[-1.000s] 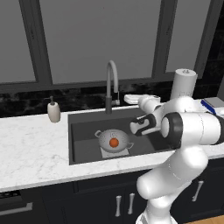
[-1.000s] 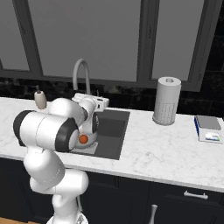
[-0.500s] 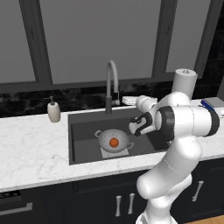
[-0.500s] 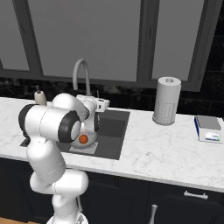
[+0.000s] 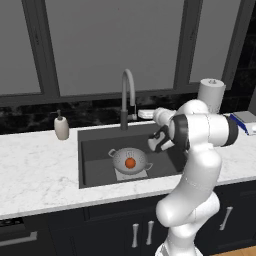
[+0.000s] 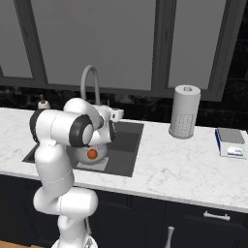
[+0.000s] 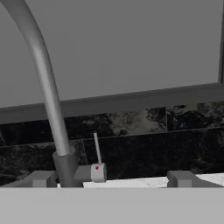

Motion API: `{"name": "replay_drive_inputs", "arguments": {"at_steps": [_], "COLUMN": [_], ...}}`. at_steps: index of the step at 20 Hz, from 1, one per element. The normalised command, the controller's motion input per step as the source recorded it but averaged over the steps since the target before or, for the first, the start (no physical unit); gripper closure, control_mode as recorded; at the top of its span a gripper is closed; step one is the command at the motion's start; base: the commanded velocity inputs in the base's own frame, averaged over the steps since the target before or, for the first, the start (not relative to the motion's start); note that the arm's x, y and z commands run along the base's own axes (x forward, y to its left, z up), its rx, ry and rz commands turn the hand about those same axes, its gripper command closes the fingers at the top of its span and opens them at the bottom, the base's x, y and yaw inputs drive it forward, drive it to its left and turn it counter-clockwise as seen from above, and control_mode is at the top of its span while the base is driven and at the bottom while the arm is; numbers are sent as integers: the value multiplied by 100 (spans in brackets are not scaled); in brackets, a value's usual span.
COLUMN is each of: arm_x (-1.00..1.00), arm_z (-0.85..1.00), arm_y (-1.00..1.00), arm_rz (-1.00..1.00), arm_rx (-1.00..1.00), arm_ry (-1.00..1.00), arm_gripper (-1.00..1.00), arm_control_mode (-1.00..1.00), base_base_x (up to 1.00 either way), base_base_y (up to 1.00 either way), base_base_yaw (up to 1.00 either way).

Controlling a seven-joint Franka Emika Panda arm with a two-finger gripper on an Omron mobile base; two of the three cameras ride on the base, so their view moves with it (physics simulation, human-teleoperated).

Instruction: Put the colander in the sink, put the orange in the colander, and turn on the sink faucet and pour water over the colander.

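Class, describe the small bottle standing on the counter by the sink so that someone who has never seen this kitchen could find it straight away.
Start at the dark sink set into the white marble counter. To the left of its back corner, near the black backsplash, stands the soap dispenser. It is small, beige and topped by a thin pump, unlike the tall grey sink faucet arching over the basin.

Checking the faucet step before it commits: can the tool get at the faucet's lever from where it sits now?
Probably yes. In the hand view the sink faucet stands just ahead, its thin lever upright beside the base, between the two fingertips, with nothing in front. The colander and orange sit lower in the sink, clear of the path.
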Motion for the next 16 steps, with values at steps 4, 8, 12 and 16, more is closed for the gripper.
{"name": "replay_drive_inputs", "arguments": {"at_steps": [4,8,12,16], "arm_x": [30,25,21,19], "arm_z": [-49,-48,-51,-52], "arm_y": [-11,-13,-3,-1], "arm_rz": [5,5,4,3], "arm_rx": [0,0,0,0], "arm_ry": [-12,-12,-11,-11], "arm_gripper": [-100,-100,-100,-100], "arm_control_mode": [-100,-100,-100,-100], "base_base_x": [0,0,0,0], "base_base_y": [0,0,0,0], "base_base_yaw": [0,0,0,0]}}
